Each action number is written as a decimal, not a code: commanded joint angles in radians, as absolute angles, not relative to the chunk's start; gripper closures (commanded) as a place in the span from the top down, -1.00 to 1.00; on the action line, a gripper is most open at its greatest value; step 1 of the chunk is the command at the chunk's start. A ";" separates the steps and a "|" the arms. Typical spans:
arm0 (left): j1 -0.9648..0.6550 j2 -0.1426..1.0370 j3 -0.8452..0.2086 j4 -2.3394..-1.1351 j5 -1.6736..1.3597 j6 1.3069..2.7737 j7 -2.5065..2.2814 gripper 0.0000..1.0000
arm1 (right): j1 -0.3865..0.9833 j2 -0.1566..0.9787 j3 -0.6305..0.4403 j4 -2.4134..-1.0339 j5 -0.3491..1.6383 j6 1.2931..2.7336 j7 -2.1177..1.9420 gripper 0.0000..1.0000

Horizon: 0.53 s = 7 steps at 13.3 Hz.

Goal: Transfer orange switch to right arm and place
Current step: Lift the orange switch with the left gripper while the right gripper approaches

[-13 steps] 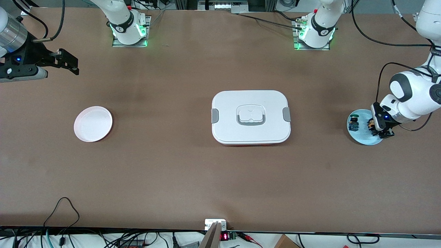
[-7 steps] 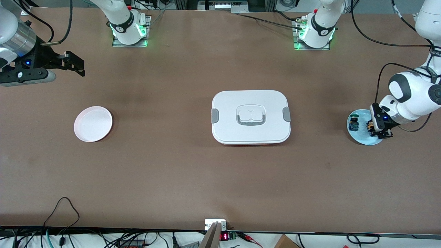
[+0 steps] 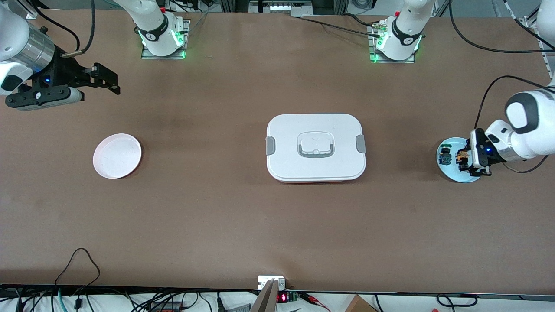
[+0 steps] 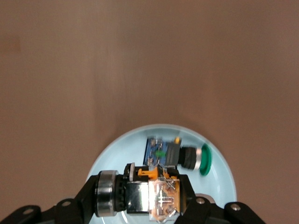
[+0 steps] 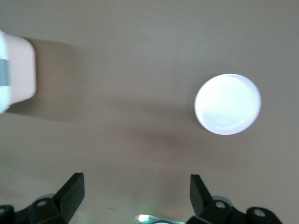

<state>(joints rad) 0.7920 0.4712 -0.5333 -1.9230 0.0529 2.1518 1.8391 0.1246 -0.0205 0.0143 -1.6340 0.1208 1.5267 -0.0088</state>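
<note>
The orange switch (image 4: 156,193), black-bodied with orange parts, sits clamped in my left gripper (image 4: 149,198), which is shut on it just over the light blue plate (image 4: 219,177). The front view shows that switch (image 3: 462,156) and the left gripper (image 3: 464,159) over the blue plate (image 3: 455,175) at the left arm's end of the table. My right gripper (image 3: 106,82) hangs open and empty over bare table at the right arm's end. Its two fingers (image 5: 72,189) stand wide apart around the right gripper (image 5: 135,186) in its wrist view.
A blue-and-green switch (image 3: 445,156) lies on the blue plate beside the held one, also visible as the green-capped switch (image 4: 175,156). A white plate (image 3: 117,156) lies below the right gripper. A closed white box (image 3: 315,147) with grey latches sits mid-table.
The left gripper has turned and shifted slightly over the blue plate with the orange switch in it. The right gripper has moved toward the table's middle, still open.
</note>
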 commanded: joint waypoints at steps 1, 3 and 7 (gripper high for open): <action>0.789 0.477 -0.607 -1.757 -0.143 1.819 1.858 -1.00 | 0.123 -0.021 0.006 -1.618 0.286 1.534 -0.015 1.00; 0.763 0.494 -0.627 -1.701 -0.373 1.651 1.853 -1.00 | 0.112 -0.020 0.005 -1.626 0.440 1.554 -0.006 1.00; 0.677 0.495 -0.632 -1.716 -0.758 1.485 1.856 -1.00 | 0.115 -0.003 0.006 -1.686 0.734 1.617 0.003 1.00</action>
